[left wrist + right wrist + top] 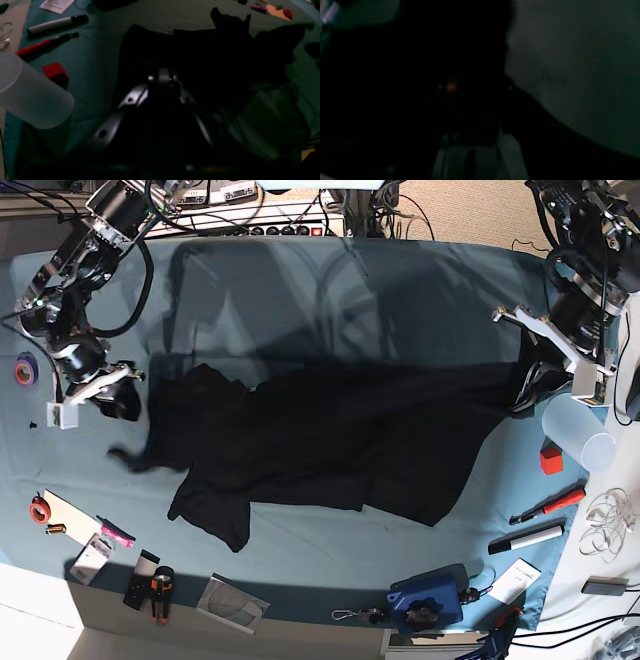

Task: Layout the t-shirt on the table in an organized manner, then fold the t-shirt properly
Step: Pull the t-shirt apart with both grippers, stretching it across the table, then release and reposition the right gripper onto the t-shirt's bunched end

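Left end effector [532, 383] closed on t-shirt [330, 440] edge | right end effector [118, 402] grip: we cannot tell | step: spreading over desk [330, 290] | next: we pull outward, flatten.

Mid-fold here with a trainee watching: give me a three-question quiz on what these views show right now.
1. True or false: the black short-sleeved cloth t-shirt lies neatly folded into a small square.
2. Multiple choice: the small red cube sits nearest which arm's gripper? A) the left gripper B) the right gripper
3. Fill in: the shirt rests on a table covered in ____ cloth.

Key: 1 false, it is stretched out from the left gripper across the table. 2 A. 3 teal-blue.
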Robot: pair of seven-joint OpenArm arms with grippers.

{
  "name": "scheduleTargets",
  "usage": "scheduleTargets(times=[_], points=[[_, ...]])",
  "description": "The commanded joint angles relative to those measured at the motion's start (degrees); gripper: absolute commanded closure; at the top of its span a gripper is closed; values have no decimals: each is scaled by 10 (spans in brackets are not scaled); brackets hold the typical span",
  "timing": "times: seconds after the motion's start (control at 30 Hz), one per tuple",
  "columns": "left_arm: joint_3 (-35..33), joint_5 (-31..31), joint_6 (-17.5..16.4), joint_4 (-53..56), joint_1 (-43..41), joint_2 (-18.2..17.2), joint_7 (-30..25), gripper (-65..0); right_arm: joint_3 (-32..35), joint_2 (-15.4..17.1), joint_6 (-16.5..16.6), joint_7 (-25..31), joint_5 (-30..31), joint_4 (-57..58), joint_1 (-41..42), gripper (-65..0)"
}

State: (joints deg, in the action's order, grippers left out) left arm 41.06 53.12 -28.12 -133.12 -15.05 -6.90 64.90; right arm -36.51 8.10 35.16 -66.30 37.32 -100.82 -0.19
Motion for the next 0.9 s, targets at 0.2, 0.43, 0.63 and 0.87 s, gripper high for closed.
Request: scheduleTargets(times=[0.2, 0.43, 0.63, 0.87], points=[[3, -9, 0, -8, -16, -6, 2, 0, -47, 36, 2, -19, 120, -51, 12, -245], [3, -9, 0, -8, -71, -6, 36, 0, -160, 45, 12, -29, 128, -67, -28, -245], [3, -84, 60, -6, -91, -6, 37, 0, -132, 44, 48, -20, 123, -37, -131, -245], [3, -81, 63, -2, -94, -6, 36, 0, -66, 44, 48, 29, 137, -30, -150, -244]])
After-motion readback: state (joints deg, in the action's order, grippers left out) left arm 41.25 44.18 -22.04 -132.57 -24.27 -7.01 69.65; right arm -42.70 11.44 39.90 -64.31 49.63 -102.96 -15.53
